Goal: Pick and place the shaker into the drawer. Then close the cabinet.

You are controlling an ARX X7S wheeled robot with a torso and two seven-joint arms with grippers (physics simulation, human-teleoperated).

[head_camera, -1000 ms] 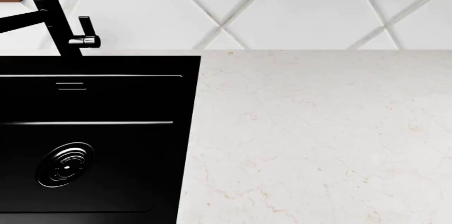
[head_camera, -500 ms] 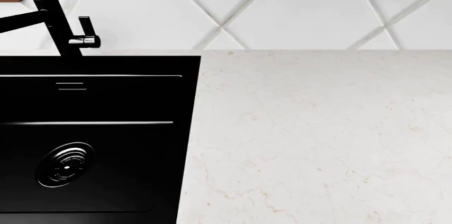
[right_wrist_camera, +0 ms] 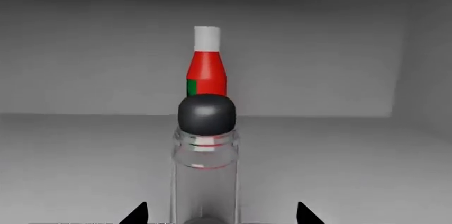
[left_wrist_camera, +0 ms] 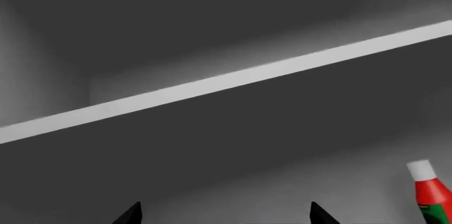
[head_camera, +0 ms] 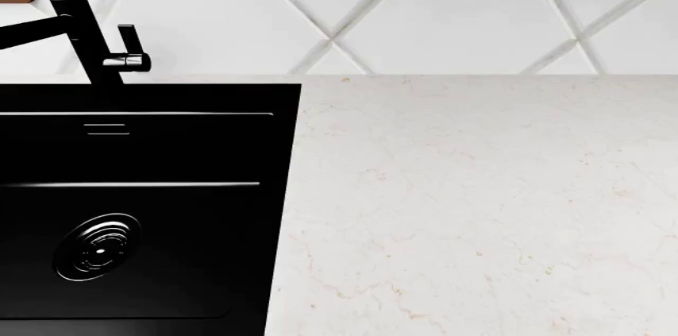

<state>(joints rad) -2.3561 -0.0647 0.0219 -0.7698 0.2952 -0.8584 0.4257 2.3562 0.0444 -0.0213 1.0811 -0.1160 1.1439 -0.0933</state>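
Right end effector (right_wrist_camera: 220, 214) spread, tips either side of the shaker (right_wrist_camera: 205, 160), which stands upright inside the grey drawer (right_wrist_camera: 84, 150), red bottle (right_wrist_camera: 206, 68) behind. Placement looks done; withdrawal and closing remain.

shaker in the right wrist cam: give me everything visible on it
The shaker is a clear, glass-looking cylinder with a rounded black cap and a ringed neck beneath it. It stands upright on a plain grey floor inside a grey-walled space, centred between the right gripper, whose dark fingers show only as tips on either side, apart from the glass. Its base is cut off by the frame. Behind it stands a red bottle with a white cap; contact between them cannot be judged.
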